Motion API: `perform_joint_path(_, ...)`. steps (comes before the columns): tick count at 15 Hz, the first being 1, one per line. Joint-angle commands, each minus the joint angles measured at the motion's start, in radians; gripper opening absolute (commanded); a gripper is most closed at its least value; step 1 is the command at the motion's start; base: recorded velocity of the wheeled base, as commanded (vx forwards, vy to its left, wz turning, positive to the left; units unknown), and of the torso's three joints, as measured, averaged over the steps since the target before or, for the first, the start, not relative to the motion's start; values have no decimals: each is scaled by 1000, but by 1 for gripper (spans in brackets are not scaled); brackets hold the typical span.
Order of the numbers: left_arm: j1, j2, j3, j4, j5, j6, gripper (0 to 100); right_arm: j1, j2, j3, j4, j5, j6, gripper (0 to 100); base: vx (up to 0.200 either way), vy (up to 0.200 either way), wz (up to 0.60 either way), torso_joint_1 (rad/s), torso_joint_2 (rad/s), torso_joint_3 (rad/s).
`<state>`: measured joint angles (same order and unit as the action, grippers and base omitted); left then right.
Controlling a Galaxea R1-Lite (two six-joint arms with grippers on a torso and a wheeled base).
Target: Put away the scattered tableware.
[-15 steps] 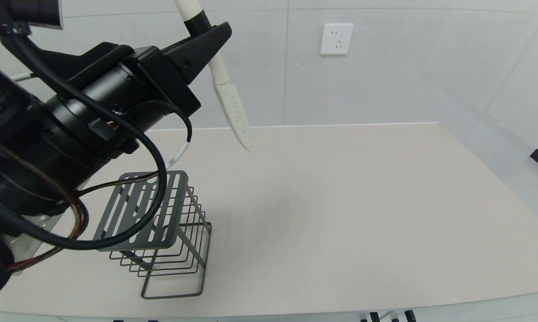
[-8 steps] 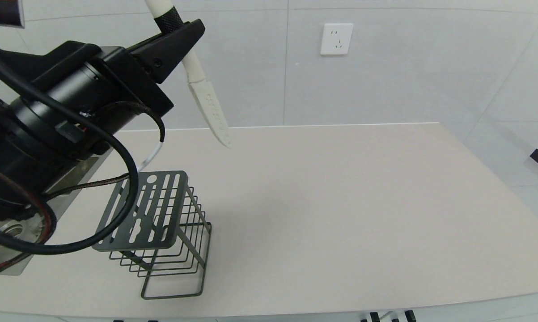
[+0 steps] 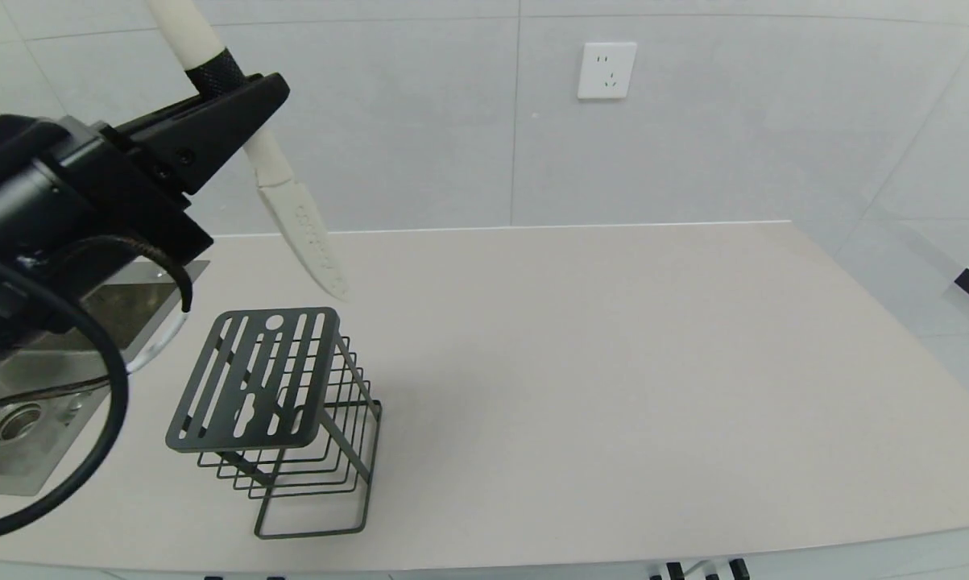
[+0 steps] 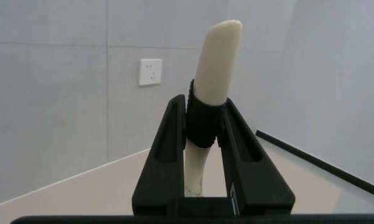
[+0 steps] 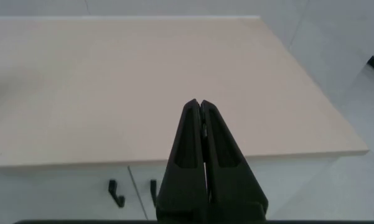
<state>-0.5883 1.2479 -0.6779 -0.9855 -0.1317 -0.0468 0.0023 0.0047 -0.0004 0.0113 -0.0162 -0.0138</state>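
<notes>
My left gripper is shut on a cream-white knife with a black band on its handle, held in the air at the upper left. The blade points down and to the right, its tip just above the far edge of a dark metal knife rack with a slotted top plate. In the left wrist view the knife handle stands clamped between the two black fingers. My right gripper is shut with nothing in it, over the table's near edge.
A steel sink is sunk into the counter at the left, beside the rack. The beige tabletop stretches to the right of the rack. A wall socket sits on the tiled wall behind.
My left arm has carried the knife a little to the left, toward the rack. The sink has come into sight.
</notes>
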Motion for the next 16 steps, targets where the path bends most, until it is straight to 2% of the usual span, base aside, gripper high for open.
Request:
perform_joint_path(1, 15, -88, 0, 65, 0, 30, 0, 1, 3, 0, -13, 1, 11, 0, 0, 0, 0, 0, 0, 0)
perform_joint_path(3, 16, -130, -3, 157, 17, 56, 0, 1, 3, 0, -13, 1, 12, 0, 0, 0, 0, 0, 0, 0)
perform_joint_path(4, 15, -130, -14, 185, 52, 67, 0, 1, 3, 0, -13, 2, 14, 0, 0, 0, 0, 0, 0, 0)
perform_joint_path(10, 13, -48, -55, 191, 80, 111, 0, 1, 3, 0, -13, 2, 14, 0, 0, 0, 0, 0, 0, 0)
perform_joint_path(14, -36, 12, -85, 192, 208, 156, 0, 1, 3, 0, -13, 2, 14, 0, 0, 0, 0, 0, 0, 0)
perform_joint_path(15, -73, 41, -97, 191, 276, 156, 0, 1, 3, 0, -13, 2, 14, 0, 0, 0, 0, 0, 0, 0)
perform_joint_path(16, -88, 50, -100, 191, 296, 156, 0, 1, 3, 0, -13, 2, 14, 0, 0, 0, 0, 0, 0, 0)
